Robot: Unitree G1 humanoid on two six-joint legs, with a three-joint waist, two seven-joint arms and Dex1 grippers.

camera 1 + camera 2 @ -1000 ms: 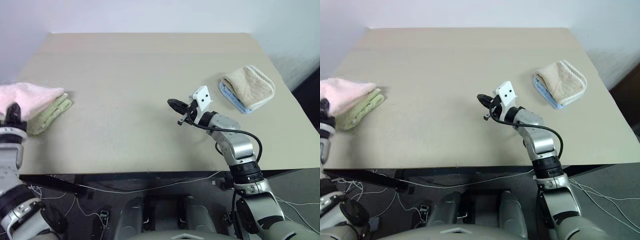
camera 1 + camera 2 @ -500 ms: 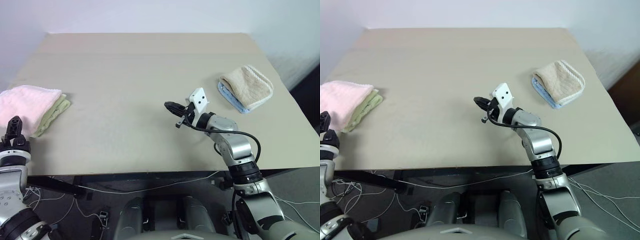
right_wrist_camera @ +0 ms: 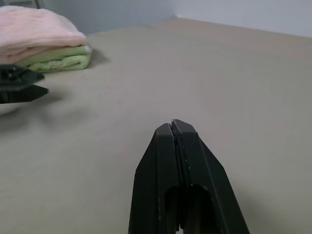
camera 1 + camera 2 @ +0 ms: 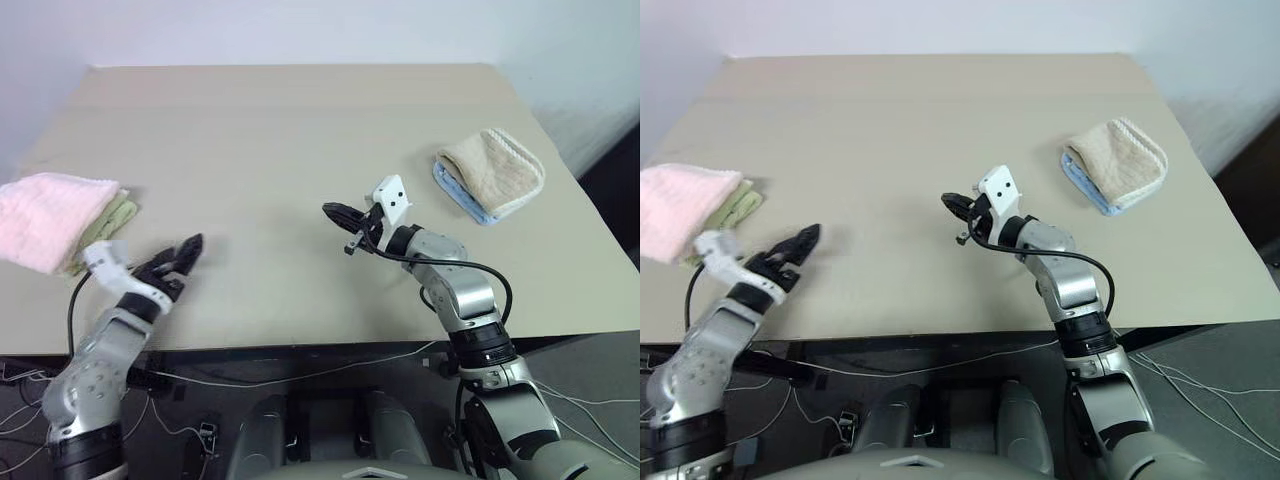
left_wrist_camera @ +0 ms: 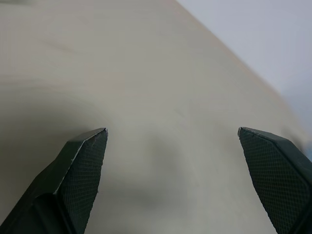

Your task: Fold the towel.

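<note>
The pale pink towel (image 4: 50, 215) lies folded at the table's far left, resting on a light green towel (image 4: 108, 216); both also show in the right wrist view, the towel (image 3: 34, 29) on top. My left gripper (image 4: 185, 258) hovers over bare tabletop to the right of that stack, clear of it, open, its fingers (image 5: 85, 161) wide apart with nothing between them. My right gripper (image 4: 333, 213) stays above the middle of the table, pointing left, shut and empty, fingertips (image 3: 174, 127) pressed together.
A folded beige towel on a blue cloth (image 4: 497, 172) lies near the right edge of the tan table (image 4: 300, 120). Cables hang below the table's front edge.
My left gripper let go of the pink towel, opened, and swung right, away from the stack, out over the bare tabletop. The right arm kept still.
</note>
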